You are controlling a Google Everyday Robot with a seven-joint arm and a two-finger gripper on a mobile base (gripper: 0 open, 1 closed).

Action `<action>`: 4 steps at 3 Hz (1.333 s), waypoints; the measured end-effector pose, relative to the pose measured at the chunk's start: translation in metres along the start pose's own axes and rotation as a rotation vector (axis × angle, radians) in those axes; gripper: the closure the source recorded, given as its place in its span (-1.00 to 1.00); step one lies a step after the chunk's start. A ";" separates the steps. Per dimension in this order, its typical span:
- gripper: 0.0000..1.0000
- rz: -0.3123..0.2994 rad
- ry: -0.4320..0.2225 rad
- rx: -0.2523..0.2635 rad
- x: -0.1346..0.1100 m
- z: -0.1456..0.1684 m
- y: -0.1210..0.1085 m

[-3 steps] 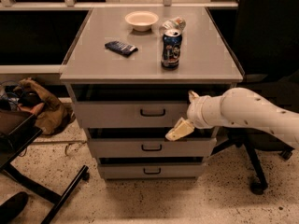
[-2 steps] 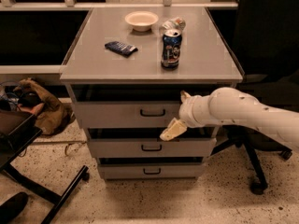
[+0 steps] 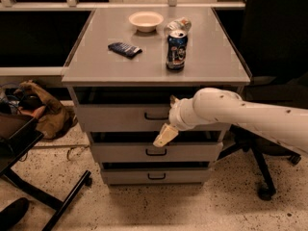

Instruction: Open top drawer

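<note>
Top drawer (image 3: 115,118): uppermost of three, directly under the tabletop (image 3: 96,57), apparently closed. Gripper (image 3: 165,135): before the drawer fronts, just right of and below the handle (image 3: 156,115); open.

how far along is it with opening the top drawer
Done: the arm is at the cabinet. In hand: the claw sits in front of the top drawer, beside its handle. Left: the pull itself; the drawer looks shut, no tray showing.
</note>
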State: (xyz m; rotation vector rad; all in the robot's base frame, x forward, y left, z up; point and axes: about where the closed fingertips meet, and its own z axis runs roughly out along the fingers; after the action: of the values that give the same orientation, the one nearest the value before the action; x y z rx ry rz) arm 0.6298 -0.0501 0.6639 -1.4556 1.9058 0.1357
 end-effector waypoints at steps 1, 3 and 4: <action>-1.00 -0.025 0.014 -0.042 -0.010 0.019 0.003; -1.00 -0.082 0.069 -0.105 -0.003 -0.024 0.028; -1.00 -0.092 0.069 -0.073 -0.004 -0.015 0.024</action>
State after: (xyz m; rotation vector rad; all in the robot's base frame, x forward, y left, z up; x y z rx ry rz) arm 0.6016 -0.0454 0.6694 -1.6130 1.9026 0.1142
